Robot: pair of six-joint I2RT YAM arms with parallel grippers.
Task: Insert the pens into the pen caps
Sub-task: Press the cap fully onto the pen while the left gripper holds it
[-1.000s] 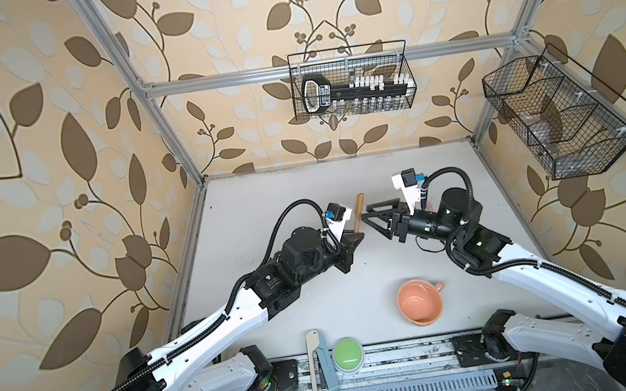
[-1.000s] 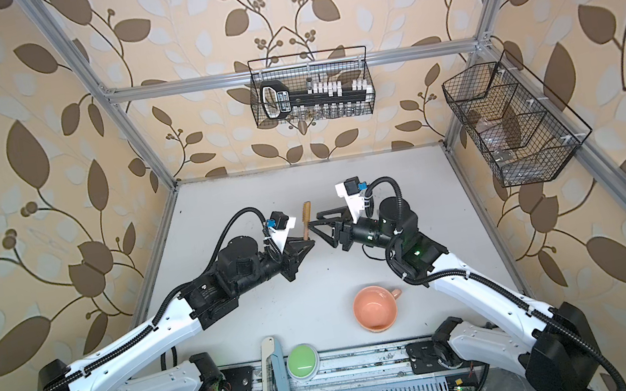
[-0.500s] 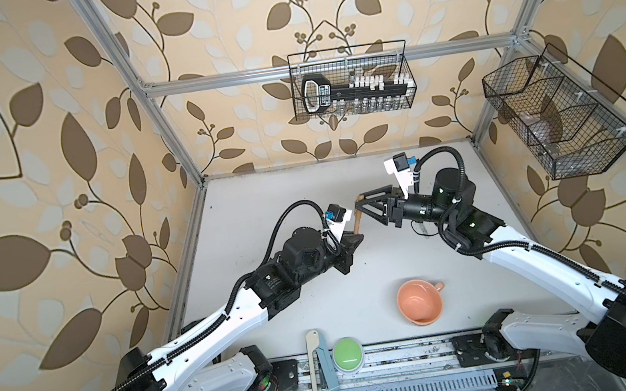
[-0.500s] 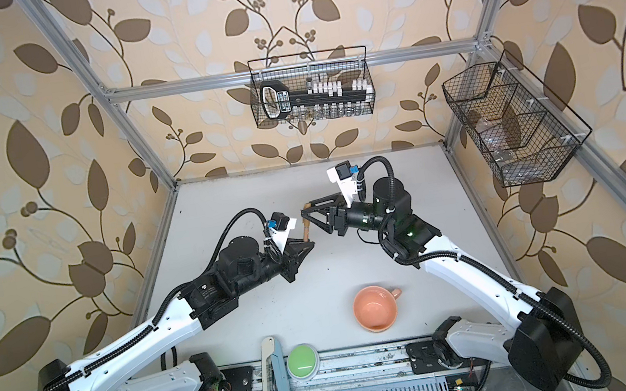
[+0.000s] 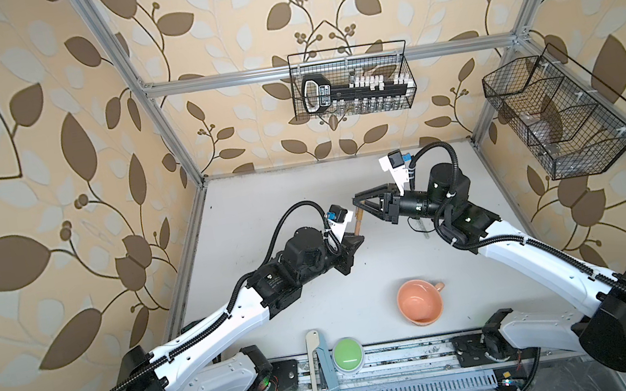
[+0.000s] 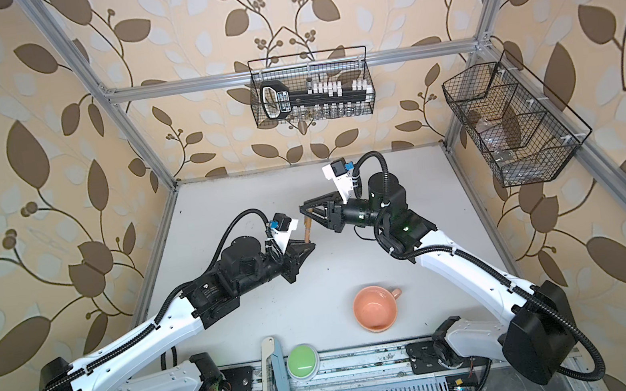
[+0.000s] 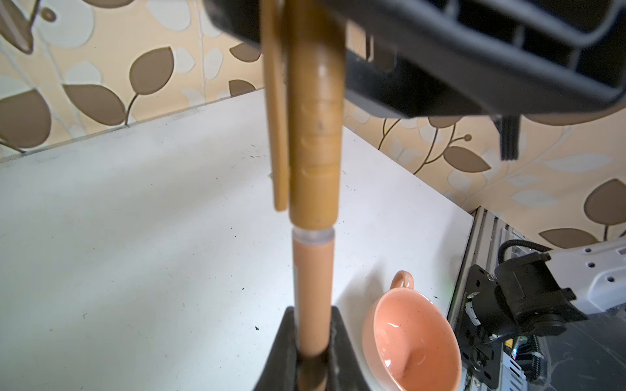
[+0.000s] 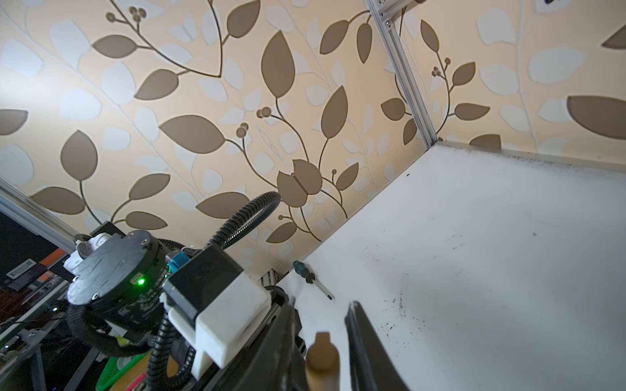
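Swinging in from beside the pen, the right tool (image 8: 321, 301) now straddles the top of the tan-brown cap (image 8: 321, 359), and its jaws have drawn in from wide to narrow. The left arm has not shifted.

In the right wrist view a sliver of worktop shows on each side of the cap, so the jaws flank it without clamping it. The left tool (image 7: 311, 321) is closed tight on the lower barrel of the tan-brown pen (image 7: 313, 287) and holds it upright above the worktop (image 5: 275, 294). In both top views the pen stands between the two tools (image 5: 358, 223).

The cap already sits over the pen's tip. In the left wrist view a clear collar shows between the cap's mouth and the barrel, so it looks short of fully seated.

The step in hand appears to be pressing the cap home. Doing it well probably means closing squarely on the cap's round body, not on its clip, and then pushing straight along the pen's axis. The left tool would need to stay rigid as the anvil, since a sideways push could lever the slim barrel out of its grip.

A peach mug (image 5: 420, 302) stands well clear nearer the front edge, and a teal-handled screwdriver (image 8: 306, 272) lies on the worktop near the wall. No other pens or caps can be made out.
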